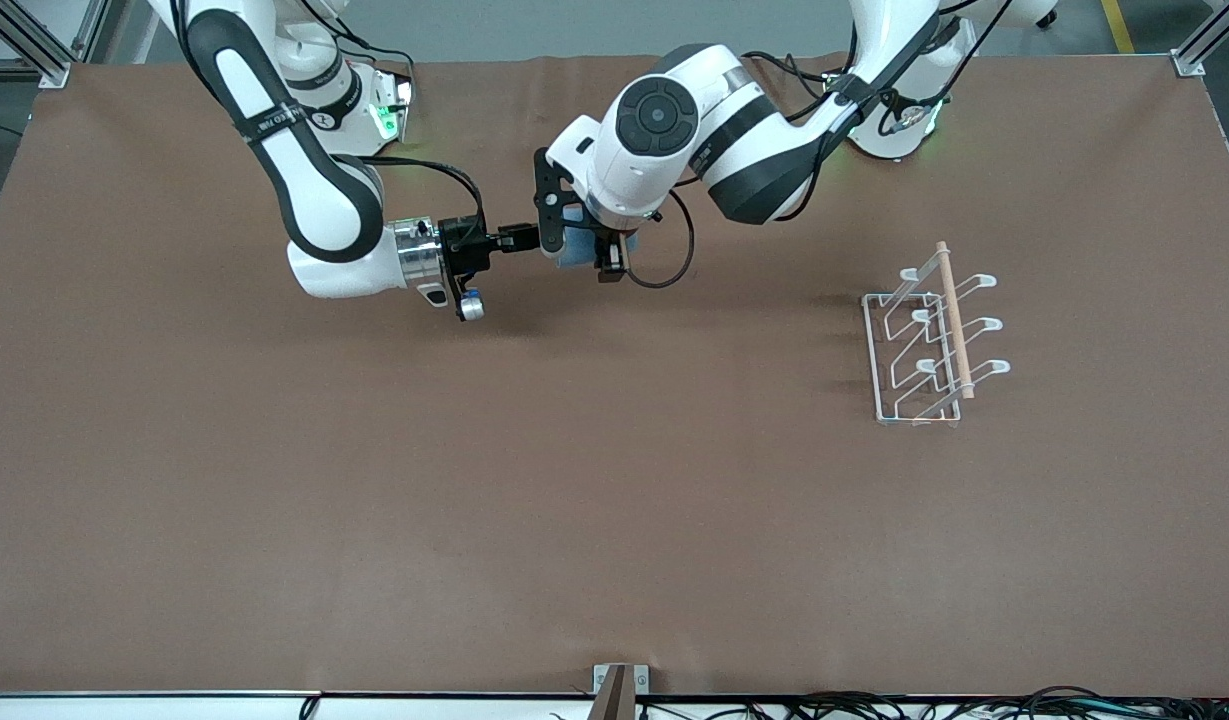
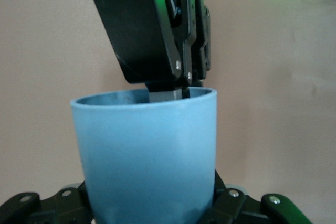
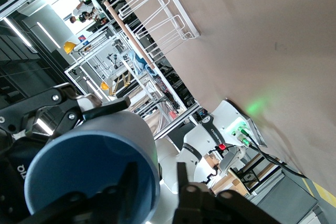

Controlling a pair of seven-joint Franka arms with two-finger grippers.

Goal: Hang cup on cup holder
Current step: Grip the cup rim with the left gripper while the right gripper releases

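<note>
Brown table [image 1: 474,500], left end effector clamped on cup [image 1: 574,252], right one opening, cup holder [image 1: 929,340] well apart

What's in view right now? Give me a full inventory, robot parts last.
Cup: one, light blue, up in the air between the two claws, over the table toward the robots' bases.
Cup holder: one, white wire with a light wooden rod, on the table toward the left arm's end, nothing hanging on it.
Table: one, brown.
Left claw: one, black, around the cup's body.
Right claw: one, black, one finger inside the cup's rim and one outside.
</note>
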